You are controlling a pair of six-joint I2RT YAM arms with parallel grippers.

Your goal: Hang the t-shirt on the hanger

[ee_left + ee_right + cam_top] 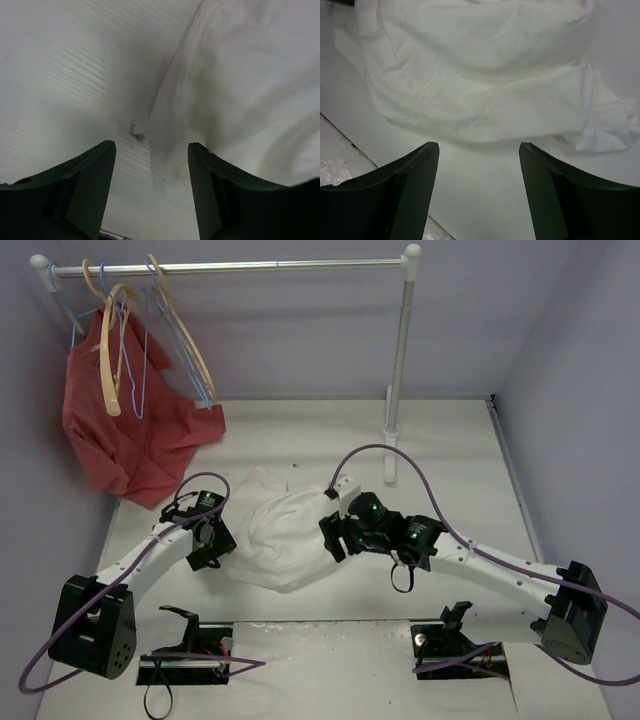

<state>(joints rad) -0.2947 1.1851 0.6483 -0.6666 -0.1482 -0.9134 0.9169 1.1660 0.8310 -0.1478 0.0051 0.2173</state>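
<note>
The white t-shirt (280, 530) lies crumpled on the table's middle, between my two arms. My left gripper (208, 540) is at its left edge. In the left wrist view the left gripper (151, 147) stands open, with a hemmed fold of the t-shirt (235, 75) reaching down between its fingers (95, 170). My right gripper (335, 535) is at the shirt's right side. In the right wrist view the right gripper (479, 145) is open over bare table, just short of the t-shirt (480, 85). The tan wooden hanger (108, 380) hangs on the rail at the back left.
A white clothes rack (400, 360) spans the back, its foot (390, 430) on the table. A red garment (120, 430), thin blue wire hangers (140, 350) and a paler hanger (190, 350) hang at its left end. Two black stands (185, 640) (455, 640) sit at the near edge.
</note>
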